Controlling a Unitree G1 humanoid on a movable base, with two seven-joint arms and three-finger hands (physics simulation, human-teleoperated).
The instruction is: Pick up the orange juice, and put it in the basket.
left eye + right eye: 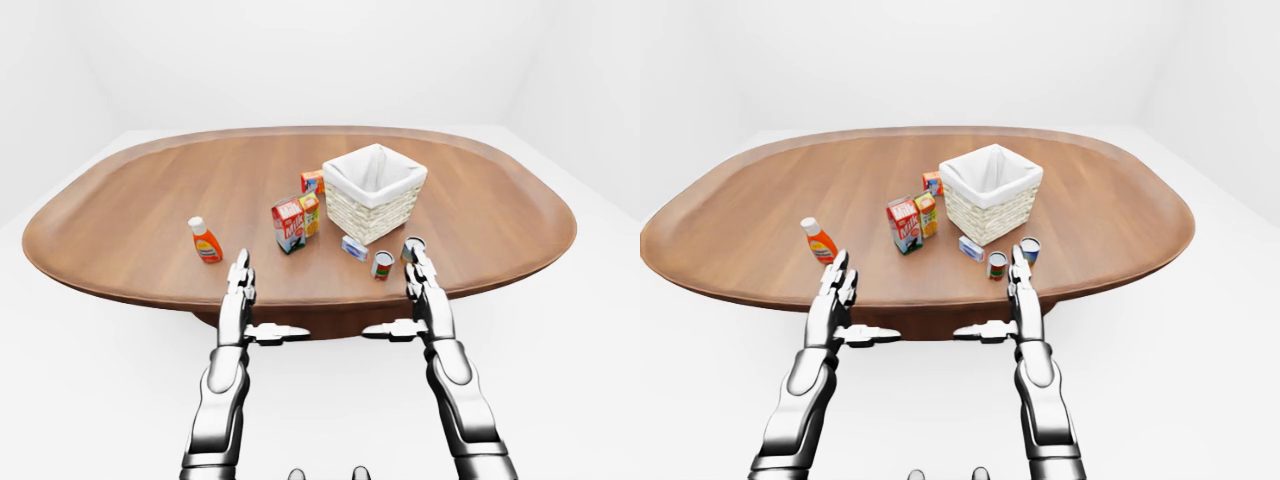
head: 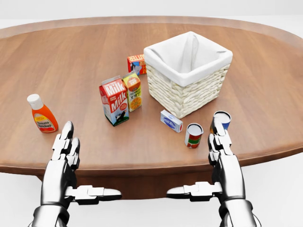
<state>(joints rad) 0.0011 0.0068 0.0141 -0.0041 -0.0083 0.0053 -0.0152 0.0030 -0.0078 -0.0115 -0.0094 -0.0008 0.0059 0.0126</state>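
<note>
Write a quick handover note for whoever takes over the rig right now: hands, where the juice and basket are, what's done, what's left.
Left robot hand: open, empty, hovering at the near table edge.
Right robot hand: open, empty, beside the two small cans.
Small orange juice carton: upright on the oval wooden table, touching or nearly touching the red milk carton, left of the basket in the head view.
White-lined wicker basket: upright, nothing visible inside.
Done: nothing yet.
Left: grasp the juice, lift it, drop it in the basket.

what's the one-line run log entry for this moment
phase: pre-reach | left hand: open, empty | right hand: open, empty | orange juice: upright beside milk carton | basket: empty
</note>
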